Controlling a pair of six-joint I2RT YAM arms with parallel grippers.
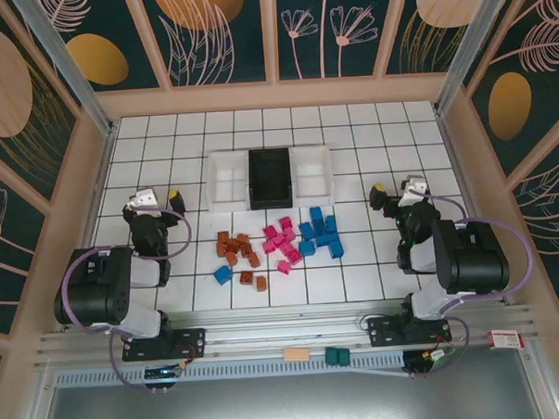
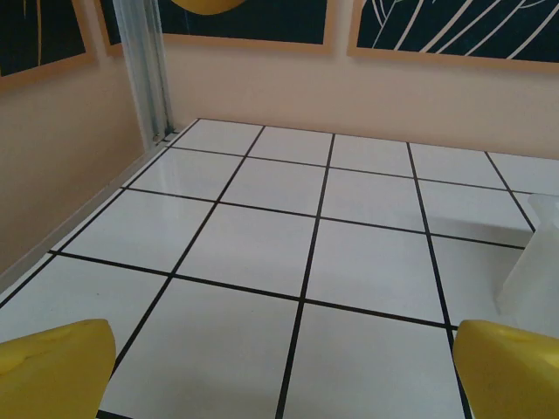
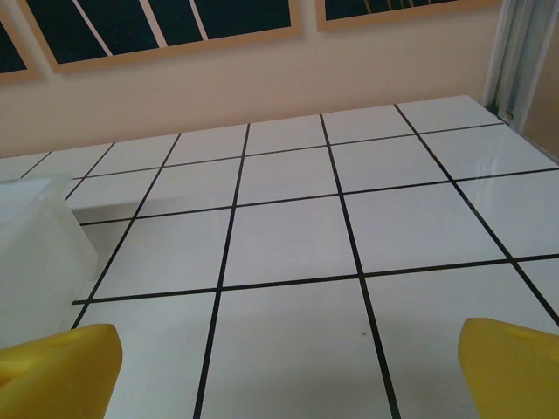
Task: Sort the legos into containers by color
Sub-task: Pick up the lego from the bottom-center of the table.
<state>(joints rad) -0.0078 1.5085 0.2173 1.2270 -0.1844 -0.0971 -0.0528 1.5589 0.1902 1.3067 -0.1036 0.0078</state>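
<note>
Roughly thirty legos (image 1: pixel 279 247) lie loose on the tiled table (image 1: pixel 369 136), just in front of the three joined containers (image 1: pixel 225 181). About ten are brown-orange, nine pink and ten blue, with one stray blue brick (image 1: pixel 223 274) beside the brown ones. An arm sits folded on either side of the pile. The left gripper (image 1: pixel 160 196) and right gripper (image 1: pixel 396 188) gape wide, holding nothing.

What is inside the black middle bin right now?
Nothing shows inside the black bin; its dark floor looks bare, though a dark piece could be missed. The legos lie on the table, nearer the arms.
</note>
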